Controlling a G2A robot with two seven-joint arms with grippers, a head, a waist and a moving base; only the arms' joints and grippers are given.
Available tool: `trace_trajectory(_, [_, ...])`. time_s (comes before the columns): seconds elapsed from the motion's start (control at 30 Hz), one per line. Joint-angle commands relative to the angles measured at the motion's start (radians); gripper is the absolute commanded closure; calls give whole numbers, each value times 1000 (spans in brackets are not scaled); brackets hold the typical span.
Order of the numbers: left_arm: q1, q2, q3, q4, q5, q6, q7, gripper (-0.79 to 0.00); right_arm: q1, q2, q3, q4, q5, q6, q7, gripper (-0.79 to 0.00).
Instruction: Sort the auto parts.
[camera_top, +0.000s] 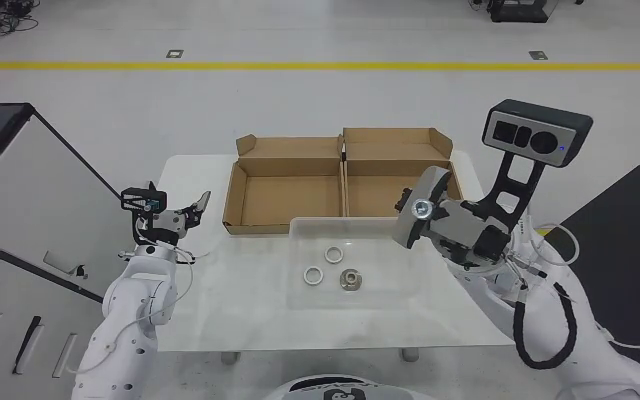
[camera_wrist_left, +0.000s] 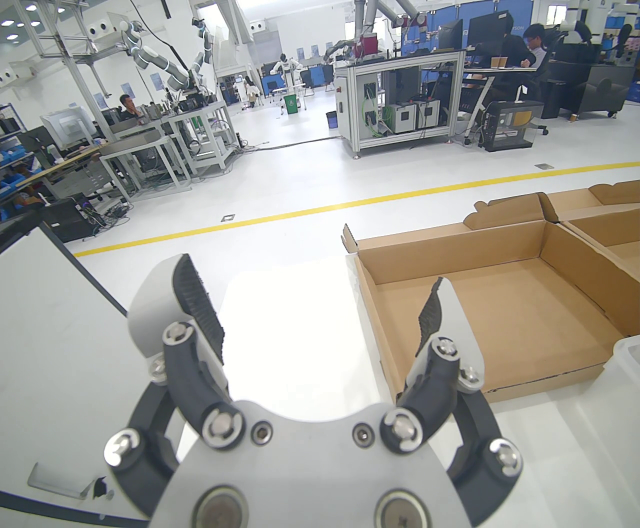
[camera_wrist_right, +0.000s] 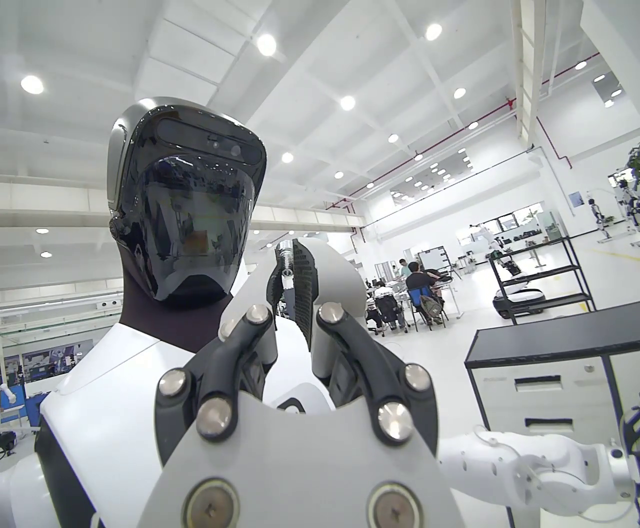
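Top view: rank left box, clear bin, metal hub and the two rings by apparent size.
1. clear bin and left box: similar, and the bin is partly hidden, so unranked.
2. metal hub.
3. rings: alike.

White table (camera_top: 250, 300) with cardboard boxes (camera_top: 285, 200), clear tray (camera_top: 400, 292)

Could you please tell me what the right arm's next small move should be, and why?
Probably turn the right claw downward over the right box and release. It is shut on a small metal part and points upward, by that box's near edge, so the drop looks close. Whether this box suits the part is unclear.
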Motion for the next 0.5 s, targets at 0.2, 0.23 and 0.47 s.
trace_trajectory(0.2, [0, 0, 0, 0, 0, 0, 0, -785, 0, 0, 0, 0, 0, 0, 0, 0])
trace_trajectory(0.23, [0, 0, 0, 0, 0, 0, 0, -785, 0, 0, 0, 0, 0, 0, 0, 0])
trace_trajectory(0.47, [0, 0, 0, 0, 0, 0, 0, -785, -53, 13, 94, 25, -126, 95, 57, 0])
